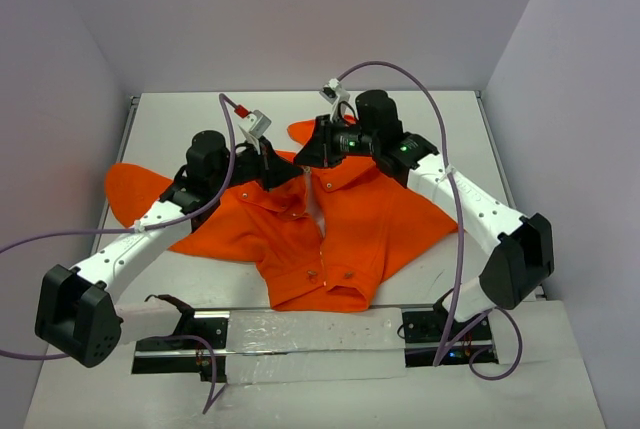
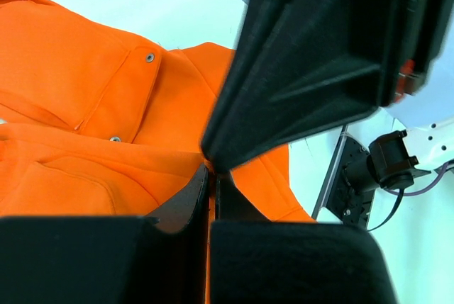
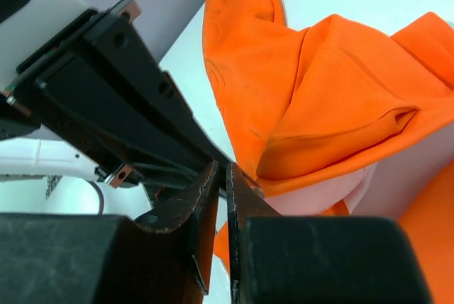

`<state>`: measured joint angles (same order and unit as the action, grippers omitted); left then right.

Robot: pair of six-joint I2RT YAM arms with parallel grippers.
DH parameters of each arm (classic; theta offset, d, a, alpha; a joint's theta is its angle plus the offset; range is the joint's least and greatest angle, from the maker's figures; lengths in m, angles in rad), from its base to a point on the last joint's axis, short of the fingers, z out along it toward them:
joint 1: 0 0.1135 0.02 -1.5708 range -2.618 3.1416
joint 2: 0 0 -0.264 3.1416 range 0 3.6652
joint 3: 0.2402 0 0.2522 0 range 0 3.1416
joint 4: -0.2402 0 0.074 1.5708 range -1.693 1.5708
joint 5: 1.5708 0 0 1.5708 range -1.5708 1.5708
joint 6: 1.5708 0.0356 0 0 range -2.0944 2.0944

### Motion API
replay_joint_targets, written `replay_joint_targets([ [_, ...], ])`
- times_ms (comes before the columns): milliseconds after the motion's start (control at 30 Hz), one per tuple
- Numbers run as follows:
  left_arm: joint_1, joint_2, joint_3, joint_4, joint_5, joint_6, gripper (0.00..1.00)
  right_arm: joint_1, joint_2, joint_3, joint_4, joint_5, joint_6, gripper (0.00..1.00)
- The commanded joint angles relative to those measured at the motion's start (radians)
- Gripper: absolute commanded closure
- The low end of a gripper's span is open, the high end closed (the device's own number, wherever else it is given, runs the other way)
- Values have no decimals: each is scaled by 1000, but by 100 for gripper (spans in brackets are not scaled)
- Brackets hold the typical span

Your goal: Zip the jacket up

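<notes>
The orange jacket [image 1: 340, 239] lies spread on the white table, front up, hood towards the back. Its front looks closed from the hem up to a pale gap [image 1: 318, 211] below the collar. My left gripper [image 1: 278, 171] sits at the collar's left side; in the left wrist view [image 2: 211, 173] its jaws are pressed together with orange fabric [image 2: 85, 105] between them. My right gripper [image 1: 312, 154] is just beside it at the collar's top. In the right wrist view [image 3: 222, 169] its jaws are nearly closed at the jacket's front edge [image 3: 340, 91], by the pale lining [image 3: 333, 190].
The two grippers almost touch; the right one fills the left wrist view [image 2: 319, 56]. A sleeve [image 1: 135, 194] spreads to the left. A metal rail [image 1: 310, 334] with the arm bases runs along the near edge. Purple cables [image 1: 450, 149] arc overhead. Walls enclose three sides.
</notes>
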<state>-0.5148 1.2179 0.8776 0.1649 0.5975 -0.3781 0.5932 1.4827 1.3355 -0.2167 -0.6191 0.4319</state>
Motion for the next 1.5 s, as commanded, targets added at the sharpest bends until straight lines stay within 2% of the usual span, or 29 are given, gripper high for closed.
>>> replay_joint_targets([
  [0,-5,-26,45,0,-25,35,100,21,-96,-20,-37,-25,-76,85],
  [133,-2,-33,46,-7,-36,48,100,28,-180,-78,-76,-31,-133,85],
  [333,-2,-41,40,1,-44,58,100,28,-294,-118,-140,41,-182,83],
  [400,-2,-43,38,4,-41,65,100,30,-292,-101,-160,105,-183,79],
  [433,-2,-41,40,2,-39,70,100,30,-283,-93,-170,119,-182,72],
  [467,-2,-41,43,-4,-39,70,100,30,-271,-82,-170,130,-182,72],
  [500,-2,-41,52,-21,-35,81,100,30,-242,-58,-185,151,-163,59],
  [533,-1,-40,58,-34,-32,86,100,30,-225,-45,-189,160,-152,54],
  [633,-1,-34,78,-74,-20,93,100,36,-174,11,-204,236,-105,48],
  [800,-2,-44,75,-68,-21,74,100,133,-126,80,-258,461,-133,46],
  [933,-4,-45,73,-67,-18,67,100,170,-71,140,-294,534,-150,45],
  [1333,-3,-57,67,-73,-13,73,100,188,11,216,-332,665,-133,46],
  [1467,-2,-58,66,-74,-18,74,100,192,22,215,-343,664,-139,46],
])
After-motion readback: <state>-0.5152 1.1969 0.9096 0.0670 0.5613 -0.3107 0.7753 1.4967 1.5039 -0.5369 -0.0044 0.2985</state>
